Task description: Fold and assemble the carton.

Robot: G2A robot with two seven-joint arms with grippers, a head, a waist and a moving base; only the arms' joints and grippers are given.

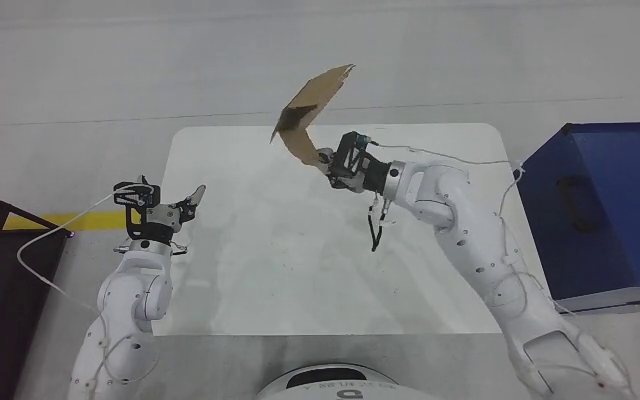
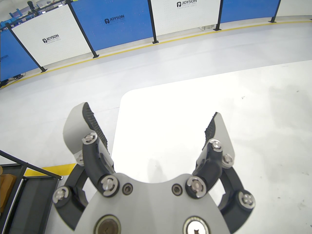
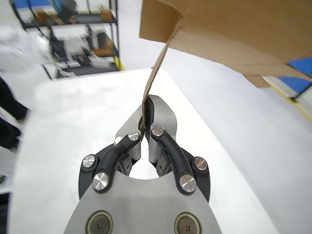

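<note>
over table (image 1: 260,270), right jaws pinch carton (image 1: 318,97), left jaws gape.

- I read the carton (image 3: 219,13) as plain brown cardboard, matt and unprinted, with a raw, paler cut edge on the thin flap pinched in the right gripper (image 3: 145,120)
- The left gripper (image 2: 151,122) has satin grey metal finger plates, smooth black plastic links and bright polished metal pins
- Its pads (image 2: 95,124) look like black rubber, rough and finely ribbed
- The right gripper's base plate looks to me like the same dull brushed metal
- The table (image 1: 250,270) top is white and smooth with a faint sheen, and I can see small dark specks and scuffs towards its right side
</note>
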